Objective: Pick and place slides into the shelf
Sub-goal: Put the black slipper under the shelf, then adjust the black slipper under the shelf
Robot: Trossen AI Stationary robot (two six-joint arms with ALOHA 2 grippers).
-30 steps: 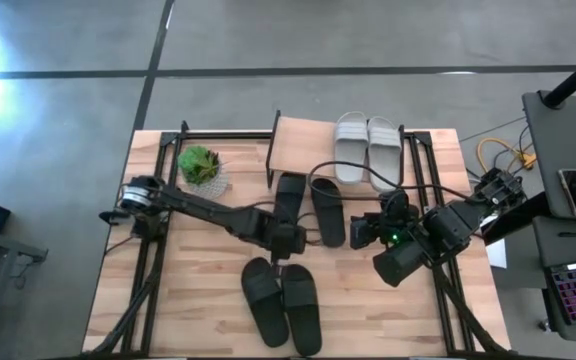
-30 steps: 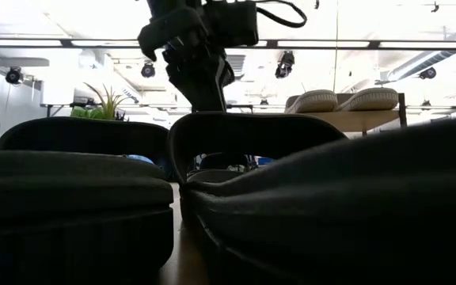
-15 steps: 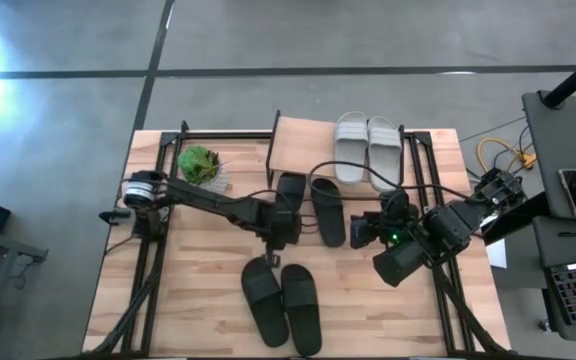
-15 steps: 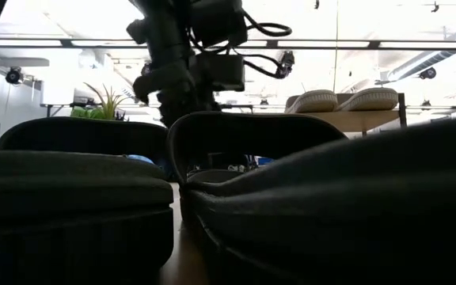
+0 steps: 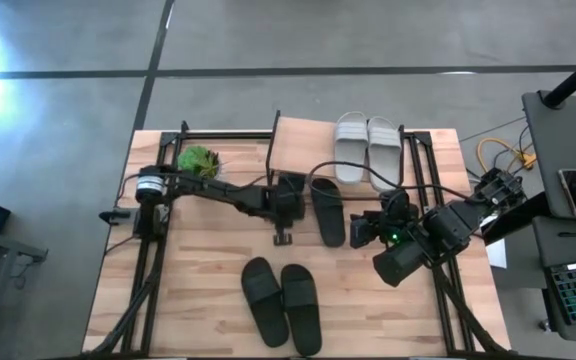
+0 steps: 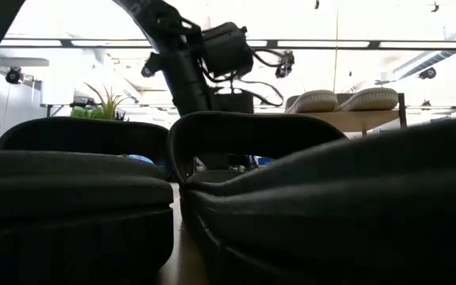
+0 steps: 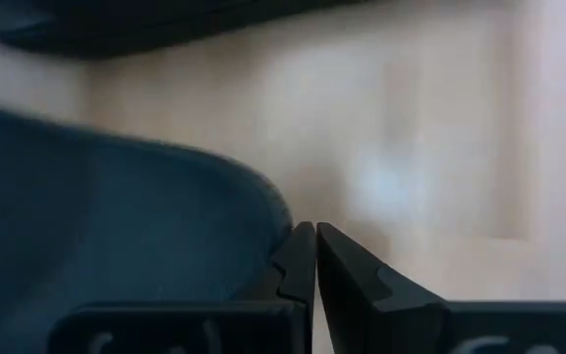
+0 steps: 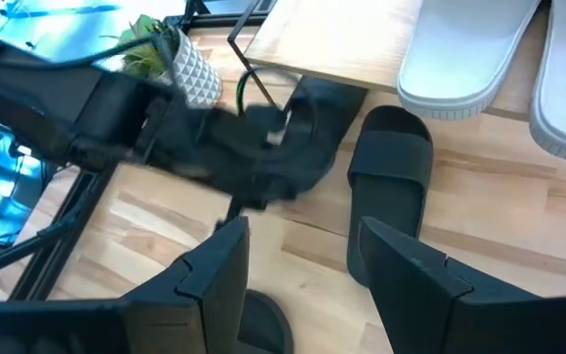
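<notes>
Left hand (image 5: 282, 237) is hanging closed and empty by 2 black slides (image 5: 310, 205) under the shelf (image 5: 300, 143); potted plant (image 5: 202, 166) is standing alongside; right hand (image 5: 360, 232) is waiting open over the bench (image 5: 198, 290).

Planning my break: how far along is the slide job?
Done: two light grey rubber slides sit on the small wooden shelf. In hand: the shut left gripper hovers by two black slides partly under that shelf, holding nothing. Left: two black slides at the table's near edge. The right gripper waits open.
</notes>
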